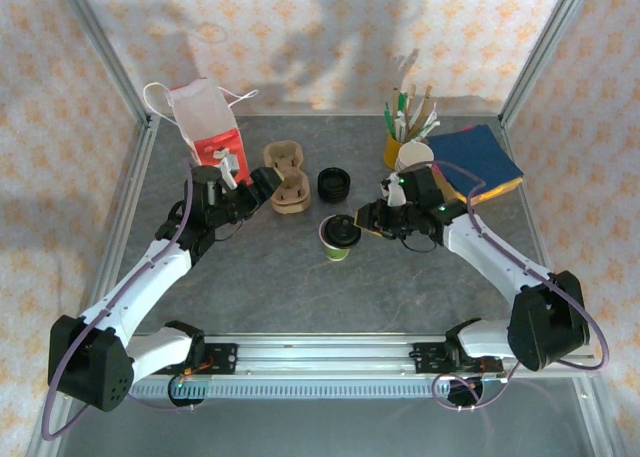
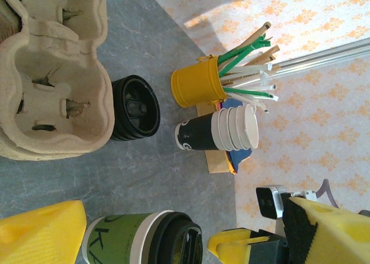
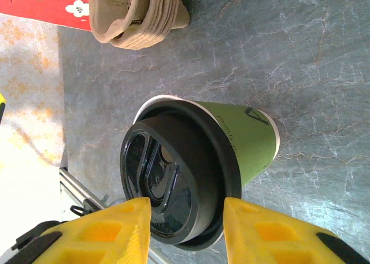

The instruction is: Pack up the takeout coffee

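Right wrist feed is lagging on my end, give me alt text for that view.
The takeout coffee, green-walled with a black lid, stands on the grey table with its lid between the yellow fingers of the right gripper; contact is unclear. Beyond it sit stacked pulp cup carriers and a red bag.

Between the spread yellow fingers (image 2: 40,232) sits a green paper cup with black plastic lid (image 2: 144,241), beige pulp carrier (image 2: 52,96) beyond.

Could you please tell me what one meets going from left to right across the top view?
Red bag → carrier → coffee → straw pot → blue pad.
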Tool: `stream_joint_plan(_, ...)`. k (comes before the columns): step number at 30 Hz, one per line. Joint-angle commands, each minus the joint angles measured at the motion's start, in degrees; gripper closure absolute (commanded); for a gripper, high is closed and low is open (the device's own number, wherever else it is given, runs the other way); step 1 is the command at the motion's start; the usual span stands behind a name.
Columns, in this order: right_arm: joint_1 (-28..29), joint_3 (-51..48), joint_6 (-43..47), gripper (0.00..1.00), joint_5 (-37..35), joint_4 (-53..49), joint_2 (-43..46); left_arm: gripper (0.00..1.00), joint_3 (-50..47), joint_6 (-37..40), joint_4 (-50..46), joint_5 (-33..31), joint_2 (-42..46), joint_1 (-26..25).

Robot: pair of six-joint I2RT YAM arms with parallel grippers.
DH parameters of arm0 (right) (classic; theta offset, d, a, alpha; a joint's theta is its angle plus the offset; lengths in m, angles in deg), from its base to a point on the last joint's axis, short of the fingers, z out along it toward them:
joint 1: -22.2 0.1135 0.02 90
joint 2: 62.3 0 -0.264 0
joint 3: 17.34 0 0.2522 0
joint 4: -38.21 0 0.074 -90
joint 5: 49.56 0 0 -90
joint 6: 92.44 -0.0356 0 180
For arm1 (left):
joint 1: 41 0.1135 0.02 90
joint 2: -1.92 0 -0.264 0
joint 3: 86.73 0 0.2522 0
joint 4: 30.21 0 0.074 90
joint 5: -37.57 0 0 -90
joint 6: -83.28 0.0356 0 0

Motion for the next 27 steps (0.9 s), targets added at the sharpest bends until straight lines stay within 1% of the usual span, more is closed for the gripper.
stream_joint_plan(1,0.8,0.0,0.0,0.63,0.0,2.5,-0.5,0.12,-0.5,0.9,-0.1,-0.2,-0.6,-0.6)
stream_joint_plan(16,4.4,2.5,-0.5,0.64,-0.2,3.5,-3.4,0.12,-1.3,0.5,-0.1,-0.2,0.0,-0.5)
stream_joint_plan(27,4.6,3.0,-0.8,0.64,-0.6,3.4,-2.1,0.12,-1.6,0.7,0.0,-0.2,-0.3,-0.6)
